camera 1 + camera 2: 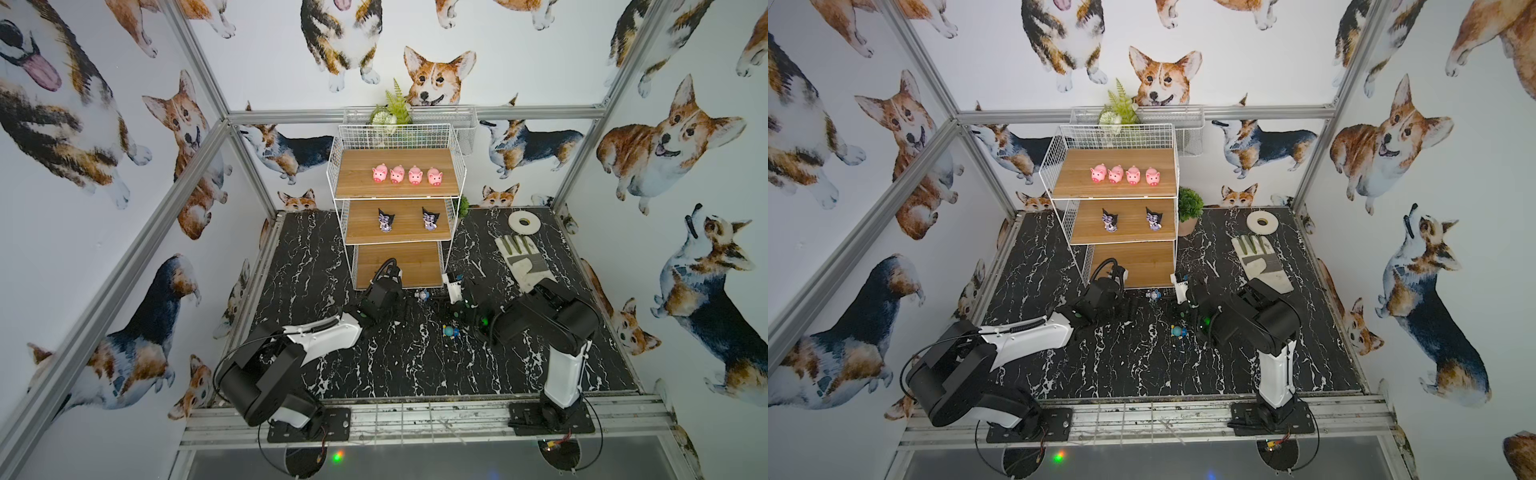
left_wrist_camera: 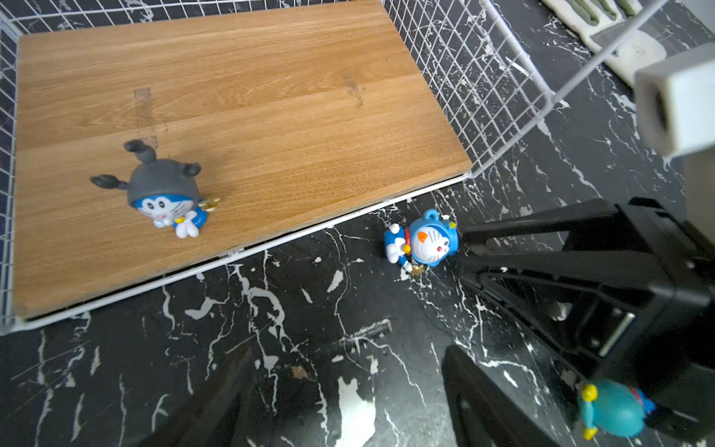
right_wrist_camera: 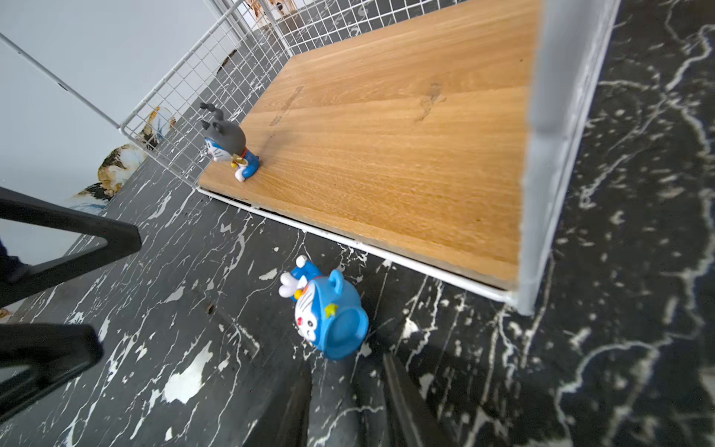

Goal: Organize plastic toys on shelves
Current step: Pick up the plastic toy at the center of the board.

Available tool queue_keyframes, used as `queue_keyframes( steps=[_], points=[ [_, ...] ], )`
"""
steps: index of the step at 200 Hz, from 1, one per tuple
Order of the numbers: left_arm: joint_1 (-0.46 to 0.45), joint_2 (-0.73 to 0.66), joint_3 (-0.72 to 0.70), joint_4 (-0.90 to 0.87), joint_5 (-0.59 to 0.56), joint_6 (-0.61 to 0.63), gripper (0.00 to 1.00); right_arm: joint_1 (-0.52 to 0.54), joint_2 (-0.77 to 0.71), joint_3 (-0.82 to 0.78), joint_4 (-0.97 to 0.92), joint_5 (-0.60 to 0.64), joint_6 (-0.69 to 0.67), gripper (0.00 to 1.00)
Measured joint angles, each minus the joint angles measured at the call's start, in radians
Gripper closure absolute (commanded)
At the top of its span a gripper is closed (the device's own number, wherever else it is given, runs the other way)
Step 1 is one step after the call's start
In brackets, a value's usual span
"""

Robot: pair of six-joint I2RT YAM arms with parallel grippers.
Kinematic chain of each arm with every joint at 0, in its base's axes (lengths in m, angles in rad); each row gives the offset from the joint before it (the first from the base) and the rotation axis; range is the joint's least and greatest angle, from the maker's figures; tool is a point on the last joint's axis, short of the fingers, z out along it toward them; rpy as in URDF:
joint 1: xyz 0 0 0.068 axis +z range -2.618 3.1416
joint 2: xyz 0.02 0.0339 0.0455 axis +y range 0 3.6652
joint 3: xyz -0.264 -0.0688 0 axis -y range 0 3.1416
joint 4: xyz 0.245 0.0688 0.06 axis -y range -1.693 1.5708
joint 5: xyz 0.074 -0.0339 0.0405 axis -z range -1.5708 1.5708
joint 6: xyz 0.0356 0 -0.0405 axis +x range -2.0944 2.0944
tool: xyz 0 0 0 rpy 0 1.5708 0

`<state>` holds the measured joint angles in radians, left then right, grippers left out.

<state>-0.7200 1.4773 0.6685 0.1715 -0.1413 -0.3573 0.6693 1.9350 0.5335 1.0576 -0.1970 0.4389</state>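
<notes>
Marble tabletop [image 2: 162,371] — teal figure [image 2: 611,410] half-hidden by right tool [image 2: 462,250].

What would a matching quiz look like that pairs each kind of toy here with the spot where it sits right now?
Things:
1. pink pigs
2. black-and-purple figures
3. grey-hooded blue figure
4. blue-hooded figure

Places:
A. black marble tabletop
B. top shelf
C. bottom shelf
D. middle shelf

Pairs: 1-B, 2-D, 3-C, 4-A
</notes>
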Motion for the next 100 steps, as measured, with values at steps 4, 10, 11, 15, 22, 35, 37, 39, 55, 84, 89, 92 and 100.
queue_keyframes(
  steps=[4, 10, 11, 15, 22, 35, 37, 39, 55, 84, 89, 92, 100],
  points=[
    [0.0, -0.001, 0.0, -0.002, 0.0, -0.002, 0.2, 0.002, 0.006, 0.004, 0.008, 0.001, 0.003, 0.6],
    [0.001, -0.003, 0.0, -0.005, 0.0, -0.003, 0.2, 0.005, 0.015, 0.012, 0.016, 0.002, 0.005, 0.59],
    [0.001, -0.003, 0.0, -0.005, 0.0, -0.003, 0.2, 0.005, 0.016, 0.013, 0.017, 0.002, 0.005, 0.59],
    [0.001, -0.005, -0.001, -0.006, -0.001, -0.006, 0.2, 0.006, 0.021, 0.017, 0.023, 0.002, 0.007, 0.58],
    [0.001, -0.007, -0.002, -0.007, -0.004, -0.008, 0.2, 0.01, 0.03, 0.023, 0.035, 0.002, 0.009, 0.56],
    [0.001, -0.013, -0.004, -0.011, -0.008, -0.013, 0.2, 0.011, 0.046, 0.031, 0.06, 0.002, 0.012, 0.56],
    [0.001, -0.013, -0.004, -0.012, -0.008, -0.013, 0.2, 0.012, 0.048, 0.032, 0.064, 0.002, 0.012, 0.56],
    [0.001, -0.014, -0.005, -0.013, -0.009, -0.013, 0.2, 0.012, 0.051, 0.034, 0.067, 0.002, 0.012, 0.56],
    [0.002, -0.019, -0.009, -0.016, -0.015, -0.018, 0.2, 0.012, 0.07, 0.046, 0.091, 0.002, 0.019, 0.56],
    [0.004, -0.029, -0.012, -0.022, -0.021, -0.025, 0.2, 0.014, 0.098, 0.056, 0.136, 0.015, 0.04, 0.54],
    [0.004, -0.031, -0.013, -0.021, -0.023, -0.029, 0.2, 0.014, 0.1, 0.057, 0.14, 0.019, 0.044, 0.52],
    [0.005, -0.032, -0.013, -0.022, -0.023, -0.029, 0.2, 0.016, 0.1, 0.058, 0.142, 0.025, 0.046, 0.51],
    [0.006, -0.033, -0.014, -0.024, -0.023, -0.032, 0.2, 0.016, 0.101, 0.061, 0.142, 0.036, 0.051, 0.5]
  ],
)
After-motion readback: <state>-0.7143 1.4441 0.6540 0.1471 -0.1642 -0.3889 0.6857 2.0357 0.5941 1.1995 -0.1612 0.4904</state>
